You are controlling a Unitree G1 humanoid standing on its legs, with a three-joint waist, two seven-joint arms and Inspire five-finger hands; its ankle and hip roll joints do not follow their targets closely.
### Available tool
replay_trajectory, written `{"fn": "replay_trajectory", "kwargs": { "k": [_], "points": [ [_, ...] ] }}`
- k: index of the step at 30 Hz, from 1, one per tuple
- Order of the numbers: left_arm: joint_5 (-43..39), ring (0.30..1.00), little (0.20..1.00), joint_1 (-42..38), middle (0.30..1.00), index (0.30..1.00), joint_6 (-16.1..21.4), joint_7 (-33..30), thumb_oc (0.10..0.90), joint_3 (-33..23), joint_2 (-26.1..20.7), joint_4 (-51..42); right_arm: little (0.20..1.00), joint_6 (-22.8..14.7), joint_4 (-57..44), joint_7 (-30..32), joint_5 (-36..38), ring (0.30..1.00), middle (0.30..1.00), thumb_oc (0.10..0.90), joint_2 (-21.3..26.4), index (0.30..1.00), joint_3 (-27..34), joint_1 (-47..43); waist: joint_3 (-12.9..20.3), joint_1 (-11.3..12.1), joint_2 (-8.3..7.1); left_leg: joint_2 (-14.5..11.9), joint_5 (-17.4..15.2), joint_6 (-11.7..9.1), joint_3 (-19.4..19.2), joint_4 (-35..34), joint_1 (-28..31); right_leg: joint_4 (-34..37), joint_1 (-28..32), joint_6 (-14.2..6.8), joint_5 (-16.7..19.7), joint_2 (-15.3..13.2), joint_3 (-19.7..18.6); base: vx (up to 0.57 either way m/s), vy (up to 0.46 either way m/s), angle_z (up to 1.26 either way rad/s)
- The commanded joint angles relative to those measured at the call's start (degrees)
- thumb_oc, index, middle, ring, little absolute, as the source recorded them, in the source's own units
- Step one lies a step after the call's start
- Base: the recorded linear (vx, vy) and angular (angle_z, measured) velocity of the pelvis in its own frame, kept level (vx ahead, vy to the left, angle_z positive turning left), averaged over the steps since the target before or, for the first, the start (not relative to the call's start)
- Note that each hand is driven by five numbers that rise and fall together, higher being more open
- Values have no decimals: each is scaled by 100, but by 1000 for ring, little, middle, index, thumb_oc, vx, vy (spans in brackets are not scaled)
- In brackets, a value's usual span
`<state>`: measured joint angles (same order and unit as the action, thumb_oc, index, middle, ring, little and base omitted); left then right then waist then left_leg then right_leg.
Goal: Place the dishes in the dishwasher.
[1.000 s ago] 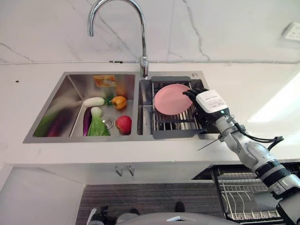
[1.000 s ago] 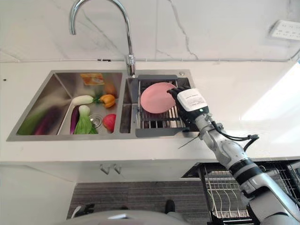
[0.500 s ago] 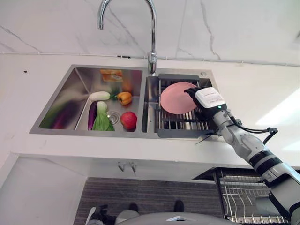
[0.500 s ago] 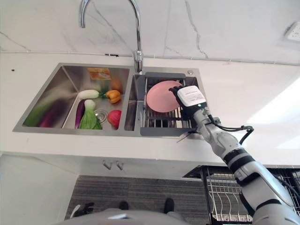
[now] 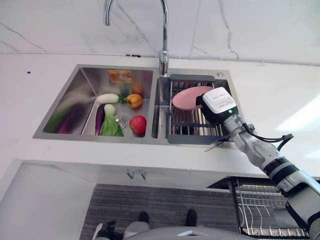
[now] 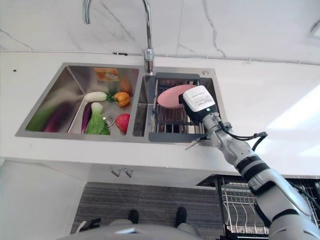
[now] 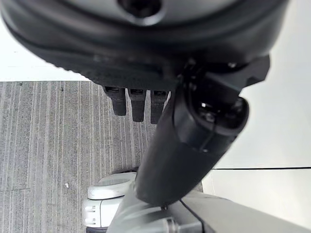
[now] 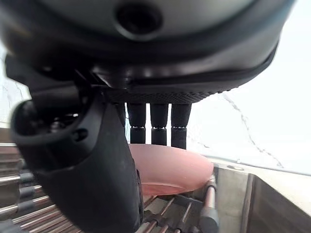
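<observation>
Left eye view, left basin: the stainless steel double sink (image 5: pixel 75 95) holds vegetables well to the left of the right hand: a purple aubergine (image 5: pixel 99 119), a green leafy cabbage (image 5: pixel 109 126), a white radish (image 5: pixel 107 98), an orange pepper (image 5: pixel 133 101) and a red round fruit (image 5: pixel 138 124).
Right basin: a dark wire draining rack (image 5: pixel 192 122) sits inside it, directly under the right hand.
Task item: the round pink plate (image 5: pixel 188 97) lies tilted on the rack bars, its rim at the fingers.
Right hand: the right hand (image 5: pixel 218 106) is over the plate's right edge. In the right wrist view the fingers (image 8: pixel 153 124) hang straight above the pink plate (image 8: pixel 170 167) and the thumb (image 8: pixel 92 184) is beside its rim; the plate is not yet clamped, the hand closing.
Reason for placement: judged as a reach to grip the rim so the plate can be lifted clear.
Destination: the dishwasher's pulled-out wire basket (image 5: pixel 265 210) is below and behind the hand.
Left hand: the left hand (image 7: pixel 146 104) hangs idle over grey flooring, fingers straight, holding nothing.
</observation>
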<state>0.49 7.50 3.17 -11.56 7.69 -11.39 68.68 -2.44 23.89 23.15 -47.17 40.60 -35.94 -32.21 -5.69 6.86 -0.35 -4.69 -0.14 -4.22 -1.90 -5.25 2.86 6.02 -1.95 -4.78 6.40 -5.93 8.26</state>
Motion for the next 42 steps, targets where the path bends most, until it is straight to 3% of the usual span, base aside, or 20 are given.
{"fn": "replay_trajectory", "kwargs": {
  "k": [1, 8, 16, 23, 24, 26, 27, 28, 33, 34, 36, 37, 38, 39, 40, 41, 42],
  "points": [
    [-9, 900, 900, -275, 900, 900, 65, -58, 800, 347, -30, 184, 300, 150, -256, 464, 117, 300, 300, 400, -31, 300, 443, -597, 11, 161, -327, 133, -340, -50, 118, 85, -96, -105, 585, -442, -814, -402, 270, 17, 4, 3],
    [118, 900, 900, -272, 900, 900, 27, -109, 800, 369, -19, 167, 300, 61, -802, 610, 211, 300, 300, 400, -66, 300, 732, -423, 52, 129, -308, 143, -381, -32, 117, 81, -30, -108, 642, -440, -833, -409, 248, 0, 0, 0],
    [251, 900, 900, -277, 900, 900, -88, -182, 800, 144, -37, 262, 300, 133, -1976, 827, 241, 300, 300, 400, 446, 300, 1718, 42, 165, -48, -293, 120, -477, -18, 44, 105, 152, -137, 771, -432, -867, -409, 200, 5, 0, 2],
    [632, 900, 900, -317, 900, 900, -148, -29, 800, -7, -64, 411, 300, -184, -3872, 778, 298, 300, 300, 400, 1975, 300, 3550, 1245, 322, -504, -251, 72, -615, -20, -231, 194, 320, -206, 728, -468, -869, -386, -57, -9, -2, -9],
    [632, 900, 900, -318, 900, 900, -148, -29, 800, 7, -68, 411, 300, -184, -3889, 772, 299, 300, 300, 400, 1975, 300, 3585, 1282, 322, -484, -253, 71, -617, -21, -238, 194, 322, -207, 725, -468, -868, -385, -64, -11, 0, -25],
    [717, 900, 900, -397, 900, 900, -123, 55, 800, 47, -45, 375, 300, -269, -4074, 809, 533, 300, 300, 400, 2306, 300, 4181, 1657, 370, -734, -219, 57, -681, -24, -437, 239, 382, -214, 661, -493, -841, -379, -262, -25, 8, -38],
    [717, 900, 900, -402, 900, 900, -123, 56, 800, 70, -46, 375, 300, -271, -4103, 799, 541, 300, 300, 400, 2310, 300, 4248, 1724, 372, -693, -217, 54, -686, -23, -455, 241, 383, -219, 650, -493, -840, -376, -281, -58, 16, -45],
    [730, 900, 900, -469, 900, 900, -86, 84, 800, 91, -35, 264, 300, -279, -4198, 814, 627, 300, 300, 400, 2446, 300, 4562, 1949, 372, -886, -197, 48, -741, 3, -587, 324, 388, -244, 563, -514, -822, -363, -462, -40, 22, -61],
    [691, 900, 900, -628, 900, 900, 21, 205, 800, 154, -4, -142, 300, -223, -4221, 773, 529, 300, 300, 400, 2638, 300, 5774, 3258, 350, -1252, -164, 24, -886, 85, -948, 496, 443, -510, 305, -559, -794, -321, -930, -32, 44, -63],
    [690, 900, 900, -635, 900, 900, 19, 205, 800, 183, -8, -144, 300, -226, -4249, 767, 534, 300, 300, 400, 2627, 300, 5857, 3339, 365, -1209, -172, 32, -855, 86, -963, 486, 419, -513, 267, -557, -771, -325, -949, -21, 54, -37],
    [655, 900, 900, -656, 900, 900, 72, 259, 800, 193, 4, -258, 300, -181, -4232, 795, 432, 300, 300, 400, 2531, 300, 6240, 3828, 306, -1405, -159, 63, -863, 152, -1120, 457, 460, -641, 110, -626, -697, -293, -1154, -85, 107, -30],
    [690, 900, 900, -712, 900, 900, 105, 277, 800, 229, -15, -338, 300, -158, -4139, 833, 360, 300, 300, 400, 2375, 300, 6414, 4166, 154, -1605, -149, 86, -865, 214, -1281, 417, 468, -772, -157, -745, -552, -237, -1370, -203, 152, -41],
    [687, 900, 900, -782, 900, 900, 126, 290, 800, 250, -50, -381, 300, -119, -4087, 877, 293, 300, 300, 400, 2260, 300, 6453, 4267, 76, -1651, -185, 111, -812, 232, -1442, 375, 391, -801, -393, -821, -348, -221, -1483, -180, 122, -52],
    [687, 900, 900, -783, 900, 900, 126, 291, 800, 251, -52, -381, 300, -119, -4087, 877, 293, 300, 300, 400, 2257, 300, 6455, 4268, 86, -1641, -188, 114, -807, 232, -1451, 372, 383, -800, -408, -821, -342, -220, -1493, -259, 91, -89],
    [625, 900, 900, -872, 900, 900, 157, 279, 800, 193, -129, -462, 300, -6, -3925, 872, 245, 300, 300, 400, 2079, 300, 6407, 4314, -97, -1732, -215, 114, -780, 251, -1798, 309, 253, -646, -715, -1015, 27, -202, -1381, -165, 64, -118],
    [624, 900, 900, -874, 900, 900, 158, 281, 800, 189, -135, -461, 300, -5, -3921, 873, 242, 300, 300, 400, 2075, 300, 6397, 4302, -84, -1709, -219, 113, -778, 250, -1826, 303, 245, -628, -731, -1015, 49, -194, -1407, -253, 47, -134],
    [642, 900, 900, -894, 900, 900, 172, 251, 800, 178, -167, -459, 300, 46, -3812, 904, 176, 300, 300, 400, 1980, 300, 6396, 4359, -142, -1732, -240, 81, -723, 206, -2026, 267, 157, -479, -970, -1022, 409, -194, -1185, -172, -26, -153]
  ]
}}
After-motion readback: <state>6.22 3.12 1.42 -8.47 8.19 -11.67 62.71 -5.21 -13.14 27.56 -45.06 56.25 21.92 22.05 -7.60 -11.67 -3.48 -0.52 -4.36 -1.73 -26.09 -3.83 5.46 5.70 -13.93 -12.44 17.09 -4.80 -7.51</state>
